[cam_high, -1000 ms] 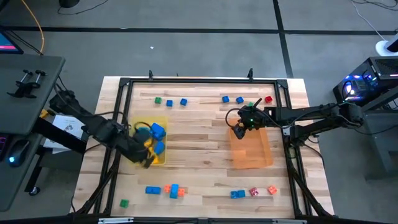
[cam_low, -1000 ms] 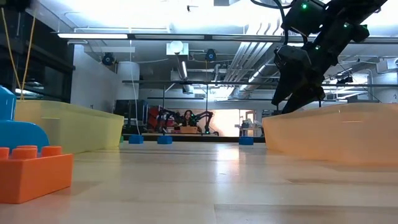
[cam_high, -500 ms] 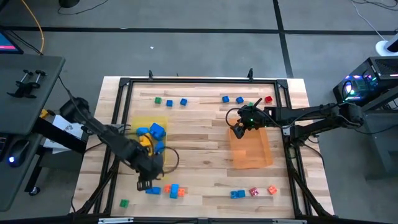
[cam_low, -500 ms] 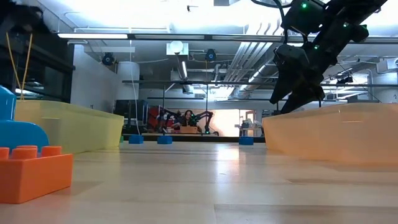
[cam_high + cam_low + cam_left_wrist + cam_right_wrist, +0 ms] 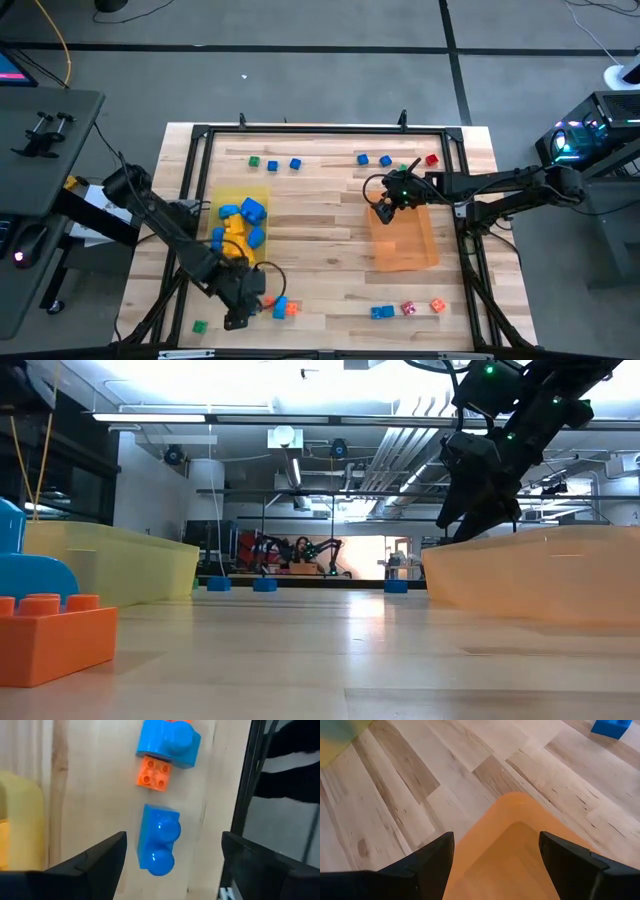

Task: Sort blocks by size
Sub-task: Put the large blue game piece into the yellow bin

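The left gripper (image 5: 237,312) hangs low over the near-left part of the table (image 5: 330,200), its fingers (image 5: 95,865) spread wide apart with nothing between them — in the left wrist view a blue two-stud block (image 5: 157,840) lies on the bare wood just ahead of the open fingers, untouched. Beyond it in that view sit a small orange block (image 5: 155,773) and another blue block (image 5: 168,741), the three close together near the table's front rail. From above, the same cluster shows beside the gripper as blue and orange pieces (image 5: 280,307). The yellow tray (image 5: 262,195) on the left holds a heap of larger blue and yellow blocks (image 5: 238,222). The right gripper (image 5: 383,210) hovers over the far corner of the orange tray (image 5: 405,250), its fingers (image 5: 425,865) parted and empty, the tray's rim directly below them. Loose small blocks lie along the far edge (image 5: 272,163) and (image 5: 385,159), and more along the near edge on the right (image 5: 408,309); a green cube (image 5: 200,326) sits at the near-left corner.
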